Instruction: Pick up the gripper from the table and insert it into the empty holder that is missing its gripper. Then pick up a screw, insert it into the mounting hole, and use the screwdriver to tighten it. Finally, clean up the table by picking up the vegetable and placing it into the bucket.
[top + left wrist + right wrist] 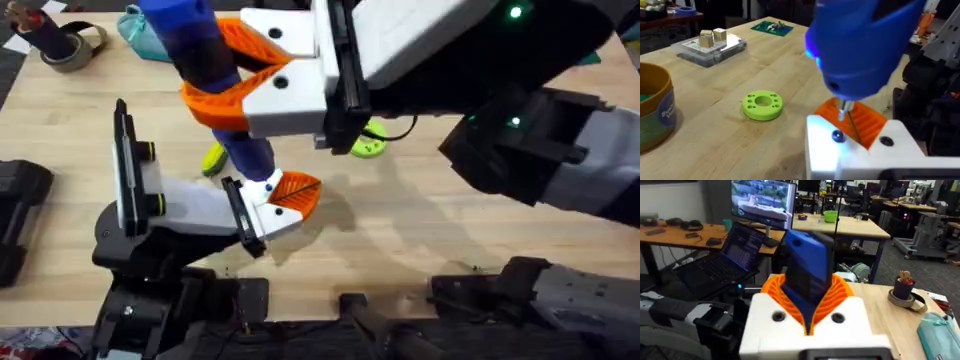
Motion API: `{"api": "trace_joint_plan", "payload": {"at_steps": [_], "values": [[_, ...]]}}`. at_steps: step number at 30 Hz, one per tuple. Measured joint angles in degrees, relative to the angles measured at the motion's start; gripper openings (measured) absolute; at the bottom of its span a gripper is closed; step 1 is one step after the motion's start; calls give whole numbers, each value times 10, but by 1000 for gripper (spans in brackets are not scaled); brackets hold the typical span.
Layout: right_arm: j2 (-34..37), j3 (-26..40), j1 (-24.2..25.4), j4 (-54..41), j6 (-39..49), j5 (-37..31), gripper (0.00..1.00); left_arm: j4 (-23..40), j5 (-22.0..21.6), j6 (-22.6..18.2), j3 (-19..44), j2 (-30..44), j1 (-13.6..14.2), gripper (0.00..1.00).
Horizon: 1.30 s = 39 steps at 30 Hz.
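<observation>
Our right gripper point(245, 85) fingers clamped on the screwdriver point(205, 60) held upright, our left gripper point(290, 195) fingers closed, vegetable point(213, 158) on the counter point(420, 230).

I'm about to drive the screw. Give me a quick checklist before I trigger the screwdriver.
1. Screwdriver gripped: ok, clamped between the right claw's orange pads.
2. Screwdriver upright over the work: ok, it points down at the left claw.
3. Bit seated in the screw head: cannot tell, the bit ends close above it, contact unclear.
4. Work area free of loose parts: ok, the lime-green disc lies apart on the table.
5. Vegetable cleared: not ok, it lies on the table beside the screwdriver.
</observation>
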State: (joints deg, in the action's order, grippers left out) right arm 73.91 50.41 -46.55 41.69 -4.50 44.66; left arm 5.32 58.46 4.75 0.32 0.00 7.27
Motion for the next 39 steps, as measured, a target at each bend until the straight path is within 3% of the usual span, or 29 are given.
{"api": "trace_joint_plan", "payload": {"at_steps": [39], "values": [[4,-12,-6,-6,0,0,25,0,0,-2,0,0,0,7]]}}
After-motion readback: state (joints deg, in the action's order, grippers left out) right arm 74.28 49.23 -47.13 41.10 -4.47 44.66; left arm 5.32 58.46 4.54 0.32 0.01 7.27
